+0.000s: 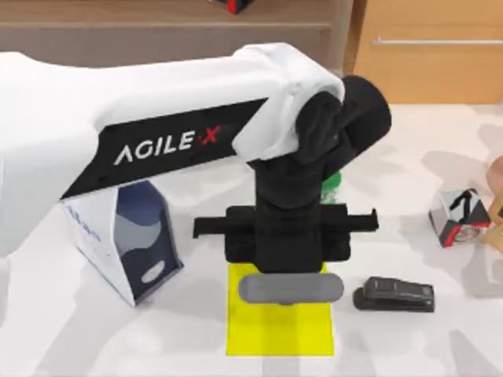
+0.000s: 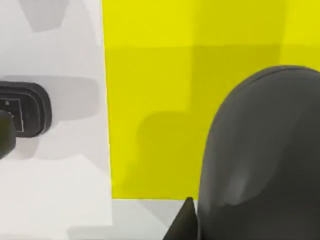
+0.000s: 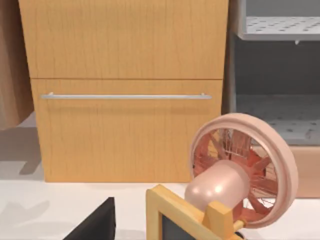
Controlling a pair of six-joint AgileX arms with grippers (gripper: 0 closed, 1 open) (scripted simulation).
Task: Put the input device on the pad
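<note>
- Left tool (image 1: 287, 271) hangs over the back edge of the pad (image 1: 279, 330), near the middle of the tabletop (image 1: 63, 330), with the arm reaching in from the top view's left.
- Tool state: the mouse (image 1: 291, 288) lies crosswise directly under the tool body, and a dark fingertip (image 2: 184, 220) shows just beside the mouse (image 2: 260, 160) in the left wrist view. How wide the fingers stand, and whether they grip the mouse, cannot be told.
- Mouse position: over the back part of the pad, its rounded right end reaching slightly past the pad's right edge in the top view. Whether it rests on the pad or is held just above it cannot be told.
- Pad (image 2: 150, 100): flat, yellow, square, lying on the white tabletop.
- Stapler (image 1: 394, 295): black, on the tabletop just to the right of the pad, apart from the mouse; its end shows in the left wrist view (image 2: 25, 110).
- Blue-and-white carton (image 1: 126, 239): to the left of the pad, tilted.
- Small cube (image 1: 460, 216): well to the right.
- Green plant (image 1: 332, 187): partly hidden behind the left arm.
- Right wrist view: a wooden cabinet (image 3: 125, 90) and a pink fan (image 3: 240, 170).
</note>
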